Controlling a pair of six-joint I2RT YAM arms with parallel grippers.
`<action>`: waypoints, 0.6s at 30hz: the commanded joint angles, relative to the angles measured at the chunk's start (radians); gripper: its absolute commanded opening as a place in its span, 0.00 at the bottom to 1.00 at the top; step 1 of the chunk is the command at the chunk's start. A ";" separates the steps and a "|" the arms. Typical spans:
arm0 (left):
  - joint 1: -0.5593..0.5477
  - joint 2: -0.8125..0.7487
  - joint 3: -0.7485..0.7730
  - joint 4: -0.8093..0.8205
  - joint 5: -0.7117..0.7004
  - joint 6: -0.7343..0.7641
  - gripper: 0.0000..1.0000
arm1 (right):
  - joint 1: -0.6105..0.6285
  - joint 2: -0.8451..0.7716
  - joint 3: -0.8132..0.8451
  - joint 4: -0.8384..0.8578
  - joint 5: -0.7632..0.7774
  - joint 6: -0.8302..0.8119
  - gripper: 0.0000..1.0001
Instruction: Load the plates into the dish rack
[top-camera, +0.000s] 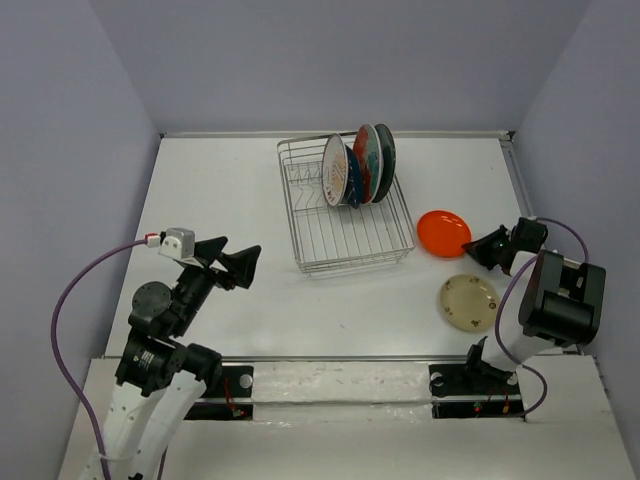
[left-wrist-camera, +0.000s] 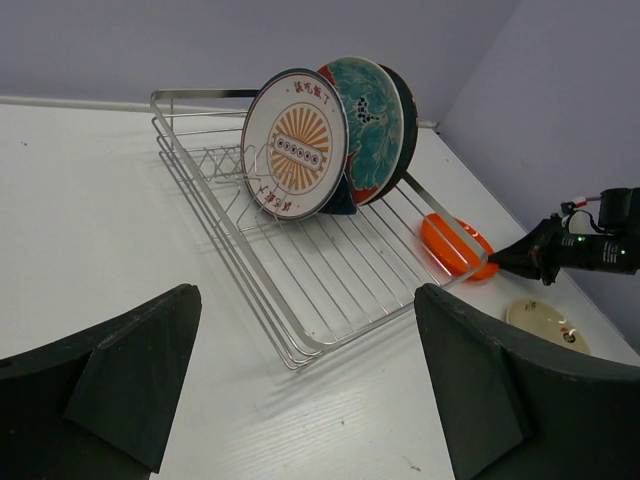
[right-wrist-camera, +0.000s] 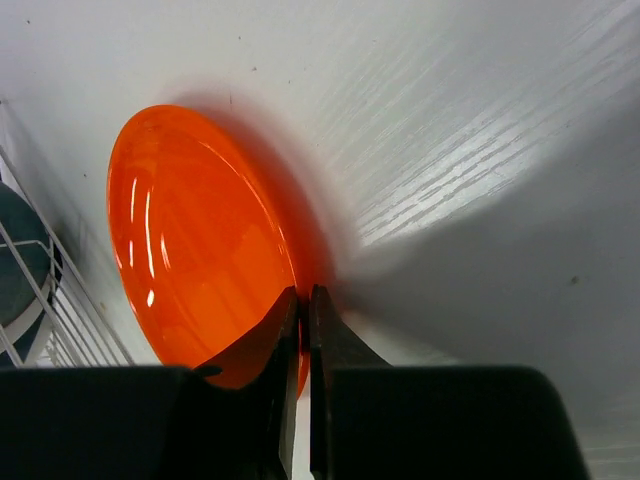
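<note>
The silver wire dish rack stands mid-table with several plates upright at its far end: white with an orange striped centre, dark blue, red-and-teal, dark teal. The rack and plates also show in the left wrist view. The orange plate lies right of the rack. My right gripper is shut on its near rim, one finger above and one below. The cream plate lies flat nearer me. My left gripper is open and empty, left of the rack.
Grey walls enclose the table on three sides. The right arm's base sits nearer me than the cream plate. Bare white table lies between the left gripper and the rack.
</note>
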 joint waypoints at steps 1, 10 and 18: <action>-0.003 0.019 -0.002 0.030 -0.005 0.007 0.99 | -0.007 -0.026 -0.033 0.048 0.044 0.050 0.07; 0.005 0.046 -0.004 0.031 0.000 0.007 0.99 | 0.026 -0.477 0.071 -0.091 0.220 0.055 0.07; 0.022 0.082 -0.002 0.036 0.010 0.006 0.99 | 0.561 -0.577 0.472 -0.311 0.643 -0.143 0.07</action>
